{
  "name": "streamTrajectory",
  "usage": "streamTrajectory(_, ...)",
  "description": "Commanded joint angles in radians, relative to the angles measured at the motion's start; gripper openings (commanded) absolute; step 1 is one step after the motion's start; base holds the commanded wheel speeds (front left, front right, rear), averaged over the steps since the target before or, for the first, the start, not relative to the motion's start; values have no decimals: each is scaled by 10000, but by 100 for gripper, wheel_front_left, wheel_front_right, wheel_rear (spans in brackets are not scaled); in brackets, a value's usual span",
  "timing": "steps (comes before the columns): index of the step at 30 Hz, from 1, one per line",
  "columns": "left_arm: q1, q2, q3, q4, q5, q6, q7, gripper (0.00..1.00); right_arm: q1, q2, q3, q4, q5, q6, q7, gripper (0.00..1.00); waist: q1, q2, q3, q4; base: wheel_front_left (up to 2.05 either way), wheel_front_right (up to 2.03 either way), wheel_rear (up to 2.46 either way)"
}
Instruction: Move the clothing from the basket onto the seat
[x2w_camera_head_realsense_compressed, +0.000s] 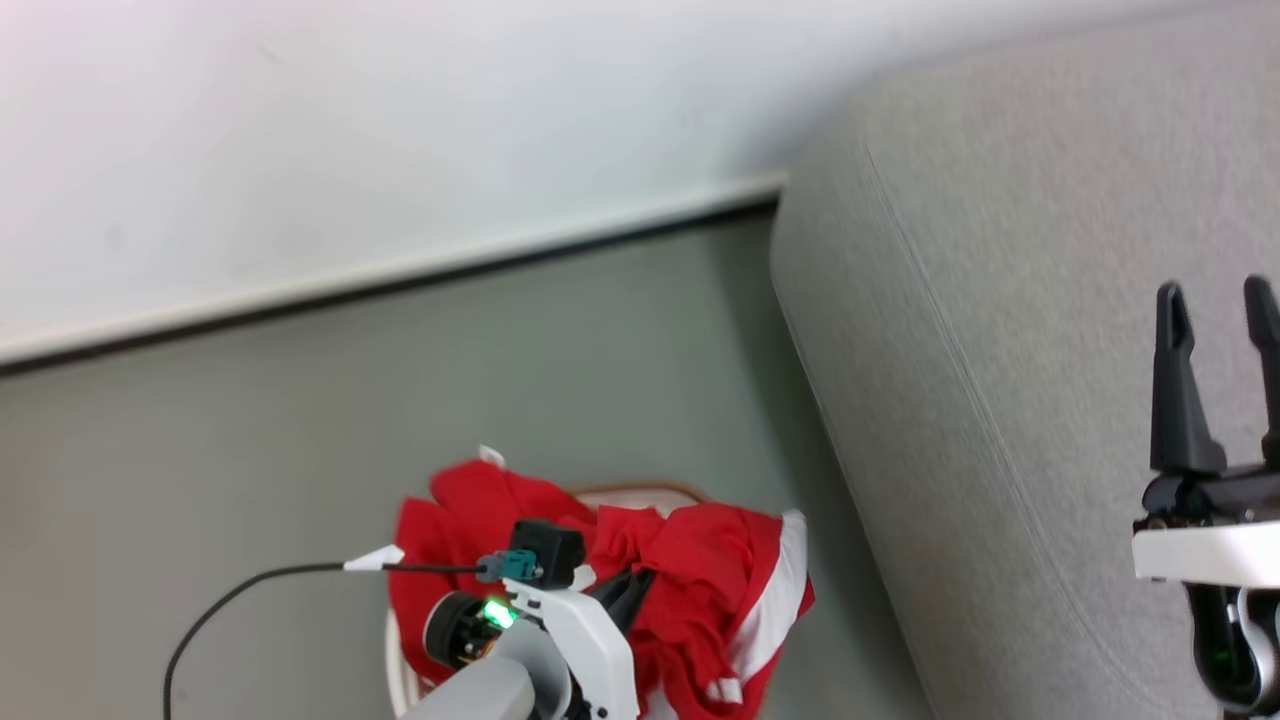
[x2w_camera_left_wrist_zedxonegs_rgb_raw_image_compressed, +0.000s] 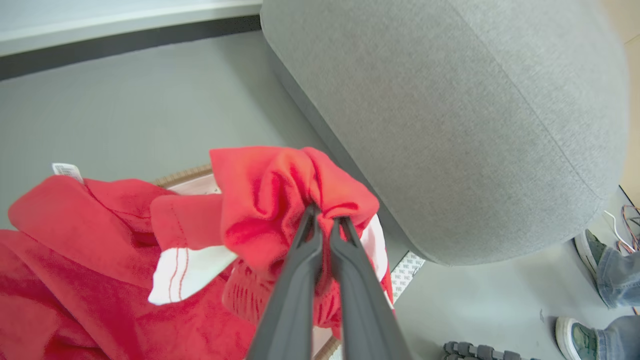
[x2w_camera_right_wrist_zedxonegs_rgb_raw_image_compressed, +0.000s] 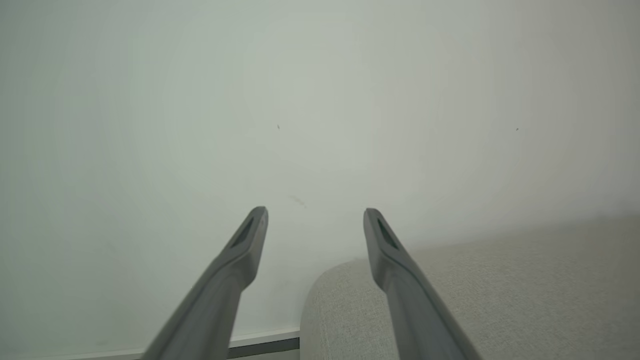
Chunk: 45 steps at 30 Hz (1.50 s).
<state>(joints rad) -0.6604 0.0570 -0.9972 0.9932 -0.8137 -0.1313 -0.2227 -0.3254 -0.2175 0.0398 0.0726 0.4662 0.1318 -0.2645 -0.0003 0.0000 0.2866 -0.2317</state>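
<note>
the left gripper (x2w_camera_left_wrist_zedxonegs_rgb_raw_image_compressed: 325, 218) is clamped on a bunched fold of soft red fabric clothing with white panels (x2w_camera_left_wrist_zedxonegs_rgb_raw_image_compressed: 265, 195), its two dark fingers nearly together in the cloth. the other garments heap over the rounded white plastic basket with a tan woven rim (x2w_camera_left_wrist_zedxonegs_rgb_raw_image_compressed: 182, 175), standing on the grey floor (x2w_camera_left_wrist_zedxonegs_rgb_raw_image_compressed: 125, 110) just beside the large light-grey upholstered sofa seat (x2w_camera_left_wrist_zedxonegs_rgb_raw_image_compressed: 450, 125); how high the gripped fold sits is hard to judge. the right gripper (x2w_camera_head_realsense_compressed: 1216, 295) hovers by the seat, fingers spread, empty.

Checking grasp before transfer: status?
Left gripper: jaws shut on clothing, at basket. Right gripper: jaws open, empty, by seat. Person's shoes on floor beside seat.
</note>
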Motion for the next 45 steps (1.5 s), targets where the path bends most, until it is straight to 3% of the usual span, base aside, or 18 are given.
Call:
streamTrajectory(1, 213, 77, 0, -163, -156, 22, -183, 0, 278, -90, 26, 86, 41, -21, 5, 100, 3, 0, -991, 625, 0, 0, 0)
streamTrajectory(9, 212, 581, 494, -1231, -165, 76, -418, 0, 810, -111, 230, 268, 136, -21, 5, 100, 3, 0, -1929, 1051, 0, 0, 0)
streamTrajectory(20, 732, 1583, 2434, -4630, 792, 1011, -424, 0, 1323, -15, 707, 433, 298, -21, 6, 100, 3, 0, -2690, 1166, 0, 0, 0)
streamTrajectory(33, 690, 2537, 3191, -7146, 797, 1832, -185, 0, 1403, 109, 1425, 494, 502, -21, 6, 100, 3, 0, -2882, 1195, 0, 0, 0)
streamTrajectory(38, 836, 2688, 3229, -7613, 756, 2017, -74, 0, 1232, 84, 2063, 494, 718, -21, 6, 100, 3, 0, -2890, 1191, 0, 0, 0)
streamTrajectory(45, 870, 2542, 2952, -7976, 819, 2061, 67, 0, 516, -67, 4368, 1067, 1246, -21, 7, 100, 3, 0, -2881, 1393, 0, 0, 0)
